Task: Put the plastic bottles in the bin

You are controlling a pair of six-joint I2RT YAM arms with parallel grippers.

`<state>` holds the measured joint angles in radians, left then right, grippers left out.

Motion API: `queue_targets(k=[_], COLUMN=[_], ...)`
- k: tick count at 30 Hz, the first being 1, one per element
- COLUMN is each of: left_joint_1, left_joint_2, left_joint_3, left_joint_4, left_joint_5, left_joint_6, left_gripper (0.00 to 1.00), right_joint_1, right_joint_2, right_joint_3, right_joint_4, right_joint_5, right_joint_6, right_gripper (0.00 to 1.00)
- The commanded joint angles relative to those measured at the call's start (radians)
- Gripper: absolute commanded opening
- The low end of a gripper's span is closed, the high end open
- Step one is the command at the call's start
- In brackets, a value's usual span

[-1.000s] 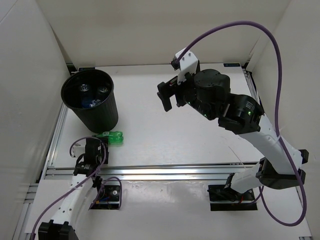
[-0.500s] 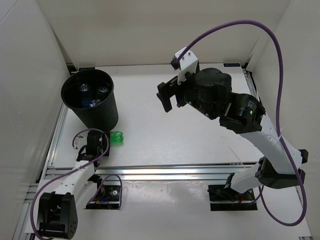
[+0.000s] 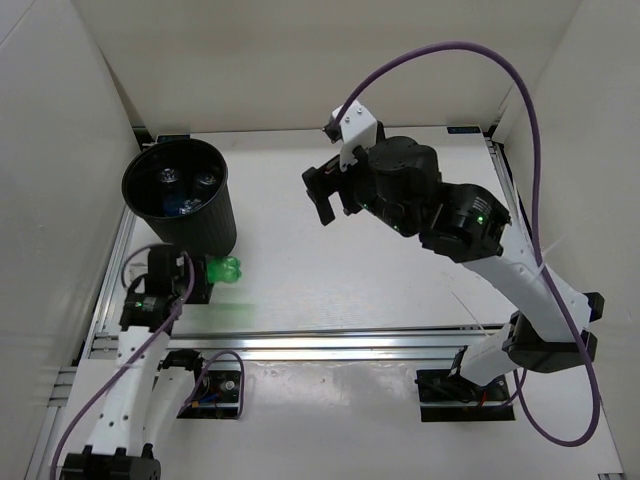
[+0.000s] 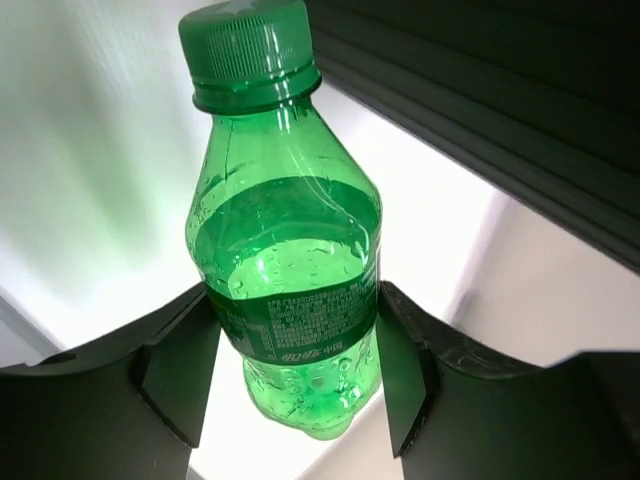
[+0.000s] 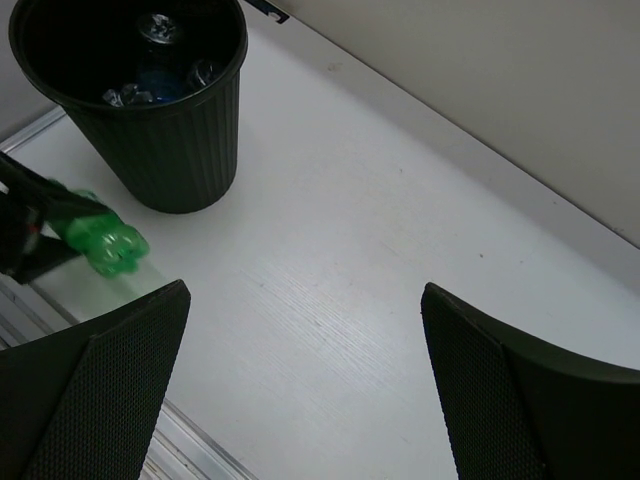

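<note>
L claw point(image 4: 290, 372) clenched on green bottle point(image 4: 283, 260) mid-body, cap pointing away from it, bin point(image 3: 205, 228) wall just beside the tips; R claw point(image 5: 310, 390) spread, empty; risk: thin plastic buckles & slips, or bottle clips bin's rim on lift

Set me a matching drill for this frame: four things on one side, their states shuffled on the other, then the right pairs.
Things:
1. green bottle
2. bin
3. left pincer
4. right pincer

States:
a. open, holding nothing
b. has clear bottles inside
c. clamped at its label, next to the black bucket
d. shut on something green

Pairs: 1-c; 2-b; 3-d; 4-a
</note>
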<state>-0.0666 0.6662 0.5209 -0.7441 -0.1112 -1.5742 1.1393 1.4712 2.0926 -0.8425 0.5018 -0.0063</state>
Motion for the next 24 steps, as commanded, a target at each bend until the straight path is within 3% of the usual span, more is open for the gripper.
queue_targets(k=[1,4,7,13,15,19,22,24], left_joint_1=[0.004,0.004,0.004,0.004,0.004,0.04,0.059,0.059], left_joint_2=[-0.03,-0.008,0.07,0.377,0.453,0.573,0.654,0.655], left_joint_3=[0.317,0.529,0.742,1.147,1.191,1.231,1.298,1.399], left_joint_4=[-0.429,-0.555,-0.555,-0.375,-0.295,-0.17,-0.243,-0.364], left_joint_5=[-0.045,-0.045,-0.093,-0.307,-0.369,-0.406,-0.354,-0.363], left_joint_6=[0.002,-0.03,0.009,0.296,0.411,0.549,0.531,0.469], left_gripper=[0.62,0.6,0.59,0.6,0.61,0.7,1.0,1.0], right_joint_1=[0.004,0.004,0.004,0.004,0.004,0.004,0.004,0.004], right_joint_2=[0.021,0.043,0.072,0.106,0.106,0.097,0.087,0.087], right_joint_3=[0.032,0.032,0.053,0.089,0.089,0.08,0.08,0.07], right_joint_4=[0.017,0.051,0.077,0.086,0.086,0.086,0.086,0.112], right_joint_5=[0.026,-0.005,-0.015,-0.059,-0.059,-0.045,0.01,0.12], right_joint_6=[-0.006,-0.006,-0.006,0.005,0.005,0.005,-0.017,-0.017], right_gripper=[1.0,1.0,1.0,1.0,1.0,1.0,1.0,1.0])
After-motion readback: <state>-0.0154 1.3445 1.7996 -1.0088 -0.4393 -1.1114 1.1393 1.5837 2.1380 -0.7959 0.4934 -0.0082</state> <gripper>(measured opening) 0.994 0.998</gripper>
